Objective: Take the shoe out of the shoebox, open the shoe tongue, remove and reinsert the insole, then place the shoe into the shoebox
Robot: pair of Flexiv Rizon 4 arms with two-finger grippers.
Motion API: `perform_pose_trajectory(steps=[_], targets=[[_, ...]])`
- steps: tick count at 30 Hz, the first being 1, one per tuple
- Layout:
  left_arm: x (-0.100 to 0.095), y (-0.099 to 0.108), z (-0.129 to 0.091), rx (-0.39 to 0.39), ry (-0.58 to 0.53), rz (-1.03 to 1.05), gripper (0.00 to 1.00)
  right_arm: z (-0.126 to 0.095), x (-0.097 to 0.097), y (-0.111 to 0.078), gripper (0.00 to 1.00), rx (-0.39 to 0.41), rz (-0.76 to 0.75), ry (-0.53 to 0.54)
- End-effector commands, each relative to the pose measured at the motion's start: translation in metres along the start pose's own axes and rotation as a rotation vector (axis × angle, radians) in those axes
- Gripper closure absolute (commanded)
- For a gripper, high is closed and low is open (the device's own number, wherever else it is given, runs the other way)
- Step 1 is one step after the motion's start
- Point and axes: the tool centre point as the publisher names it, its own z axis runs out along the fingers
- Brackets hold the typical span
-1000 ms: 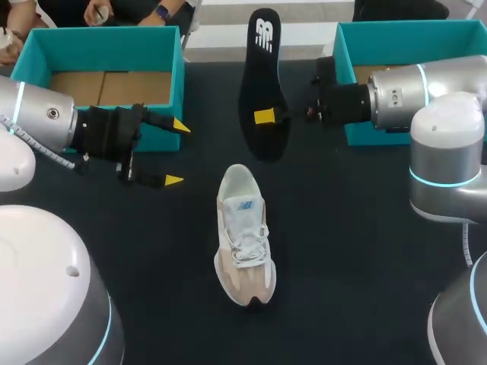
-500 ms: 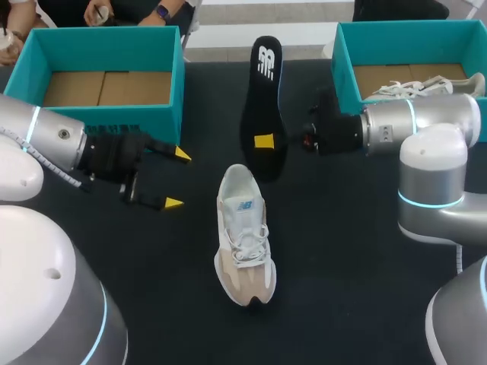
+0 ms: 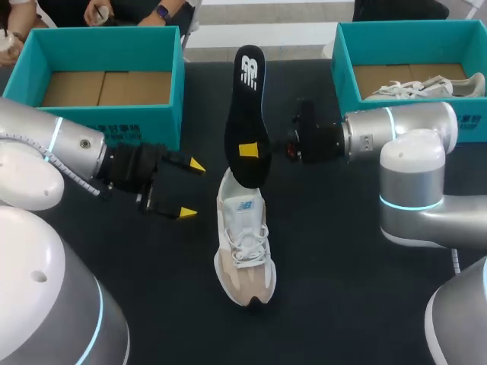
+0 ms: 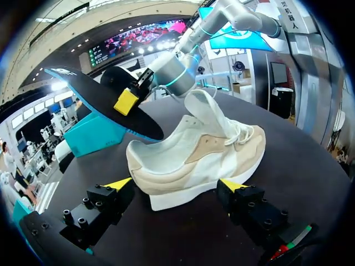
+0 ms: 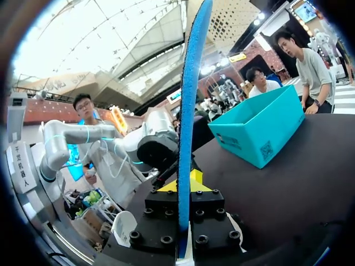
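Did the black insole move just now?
Yes. Against the white shoe, which stayed put, the insole has come nearer and a little toward my left side; its lower end now overlaps the shoe's heel opening.

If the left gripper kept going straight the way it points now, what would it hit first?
Most likely the white and beige sneaker, side-on directly ahead of the open left gripper; the black insole held by the right gripper looks higher up.

The black matte table carries a white-and-beige lace-up sneaker near its middle, toe toward the near edge. An open teal cardboard box stands far left and a second teal cardboard box far right.
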Motion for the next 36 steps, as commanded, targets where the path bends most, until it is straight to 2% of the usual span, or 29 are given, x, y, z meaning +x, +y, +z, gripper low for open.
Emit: perform_pose_trajectory(steps=[1,14,21,27,36], targets=[[0.003,-0.002,0.003,-0.009,-0.003,0.001,0.00,0.011,-0.001,-0.005,1.00,-0.004,-0.014,0.003],[-0.002,-0.011,0.014,-0.020,-0.011,0.003,0.00,0.022,-0.002,-0.018,1.00,0.005,-0.038,0.025],[-0.006,-0.015,0.018,-0.020,-0.023,-0.005,0.00,0.023,0.004,-0.029,1.00,0.014,-0.045,0.040],[-0.008,-0.018,0.017,-0.034,-0.029,-0.004,0.00,0.026,0.006,-0.048,1.00,0.011,-0.020,0.048],[-0.010,-0.018,0.013,-0.043,-0.038,-0.004,0.00,0.032,0.011,-0.062,1.00,0.021,0.014,0.060]])
